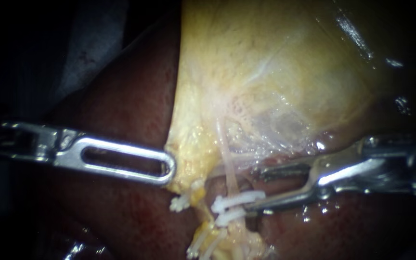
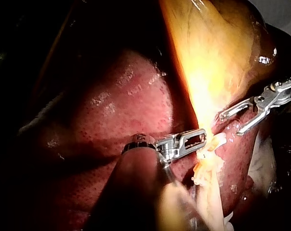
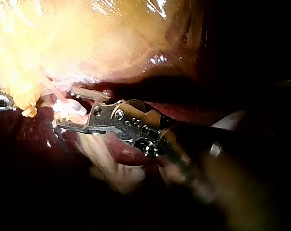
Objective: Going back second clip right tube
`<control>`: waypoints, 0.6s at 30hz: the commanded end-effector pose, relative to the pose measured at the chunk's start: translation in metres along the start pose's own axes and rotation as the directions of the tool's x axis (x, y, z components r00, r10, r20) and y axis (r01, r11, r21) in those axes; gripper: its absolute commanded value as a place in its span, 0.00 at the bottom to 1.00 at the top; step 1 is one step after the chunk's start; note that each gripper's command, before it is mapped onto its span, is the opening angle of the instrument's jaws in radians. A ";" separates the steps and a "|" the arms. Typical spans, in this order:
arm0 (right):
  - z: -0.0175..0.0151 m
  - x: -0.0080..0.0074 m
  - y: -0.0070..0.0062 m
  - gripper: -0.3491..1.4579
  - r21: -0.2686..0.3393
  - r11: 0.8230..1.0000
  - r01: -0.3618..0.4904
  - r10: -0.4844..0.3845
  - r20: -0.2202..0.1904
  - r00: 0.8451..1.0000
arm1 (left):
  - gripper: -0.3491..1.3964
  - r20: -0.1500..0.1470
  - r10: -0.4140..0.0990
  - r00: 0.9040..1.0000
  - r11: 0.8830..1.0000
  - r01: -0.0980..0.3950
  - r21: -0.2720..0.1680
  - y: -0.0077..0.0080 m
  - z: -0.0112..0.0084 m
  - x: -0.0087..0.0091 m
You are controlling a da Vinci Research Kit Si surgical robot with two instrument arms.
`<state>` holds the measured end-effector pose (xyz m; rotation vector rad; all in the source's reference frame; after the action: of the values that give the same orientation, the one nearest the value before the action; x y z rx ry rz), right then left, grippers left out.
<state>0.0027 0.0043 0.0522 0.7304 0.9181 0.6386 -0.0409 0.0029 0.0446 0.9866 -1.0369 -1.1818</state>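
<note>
We record the right tube at six o'clock carrying two white clips. Our right instrument has jaws apart, the lower beside the upper clip. Our left instrument, nine o'clock, clamps the gallbladder edge; liver surrounds

Right instrument pincer parted beside two clips on right tube; left instrument grips gallbladder.

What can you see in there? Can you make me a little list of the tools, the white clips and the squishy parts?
Left instrument: jaws shut on the gallbladder's lower edge
Right instrument: jaws open, right beside the clips
Gallbladder: pale yellow, above the tube
Liver: dark red, all around
Right tube: thin and pale, two white clips across it
Upper clip: near the right instrument's lower jaw
Lower clip: just below it
</note>
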 end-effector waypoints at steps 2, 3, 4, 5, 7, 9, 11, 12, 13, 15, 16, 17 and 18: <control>-0.0012 0.0006 0.0001 0.47 -0.010 0.999 0.031 -0.031 -0.011 0.999 | 0.00 0.000 0.000 1.000 1.000 0.000 0.000 0.0000 0.0000 0.0000; -0.0016 0.0007 0.0001 0.47 -0.016 0.999 0.042 -0.043 -0.013 0.999 | 0.00 0.000 0.000 1.000 1.000 0.000 0.000 0.0000 0.0000 0.0000; -0.0021 0.0009 0.0002 0.48 -0.025 0.998 0.064 -0.064 -0.016 0.998 | 0.00 0.000 0.000 1.000 1.000 0.000 0.000 0.0000 0.0000 0.0000; -0.0024 0.0010 0.0002 0.48 -0.032 0.997 0.076 -0.077 -0.017 0.997 | 0.00 0.000 0.000 1.000 1.000 0.000 0.000 0.0000 0.0000 0.0000; -0.0029 0.0012 0.0003 0.50 -0.044 0.994 0.095 -0.096 -0.020 0.995 | 0.00 0.000 0.000 1.000 1.000 0.000 0.000 0.0000 0.0000 0.0001; -0.0031 0.0014 0.0004 0.51 -0.059 0.992 0.114 -0.115 -0.023 0.993 | 0.00 0.000 0.001 1.000 1.000 -0.001 0.000 0.0001 0.0000 0.0001; -0.0032 0.0016 0.0004 0.52 -0.073 0.990 0.122 -0.124 -0.027 0.992 | 0.00 0.000 0.001 1.000 1.000 -0.001 0.000 0.0001 0.0000 0.0001; -0.0031 0.0016 0.0004 0.52 -0.082 0.988 0.130 -0.133 -0.028 0.991 | 0.00 0.000 0.001 1.000 1.000 -0.001 0.000 0.0001 0.0000 0.0001; -0.0031 0.0016 0.0004 0.52 -0.084 0.987 0.139 -0.142 -0.028 0.990 | 0.00 0.000 0.001 1.000 1.000 -0.001 0.000 0.0001 0.0001 0.0001; -0.0031 0.0016 0.0004 0.52 -0.078 0.987 0.141 -0.143 -0.025 0.989 | 0.00 0.000 0.001 1.000 1.000 -0.001 0.000 0.0001 0.0001 0.0001; -0.0032 0.0016 0.0004 0.52 -0.076 0.986 0.146 -0.149 -0.023 0.989 | 0.00 0.000 0.001 1.000 1.000 -0.001 0.000 0.0001 0.0001 0.0001; -0.0032 0.0016 0.0004 0.52 -0.076 0.986 0.147 -0.149 -0.023 0.989 | 0.00 0.000 0.001 1.000 1.000 -0.001 0.000 0.0001 0.0001 0.0001; -0.0032 0.0016 0.0004 0.52 -0.076 0.986 0.147 -0.149 -0.023 0.989 | 0.00 0.000 0.001 1.000 1.000 -0.001 0.000 0.0001 0.0001 0.0001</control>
<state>0.0006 0.0066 0.0505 0.5814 0.9618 0.5505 -0.0410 0.0028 0.0447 0.9857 -1.0371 -1.1815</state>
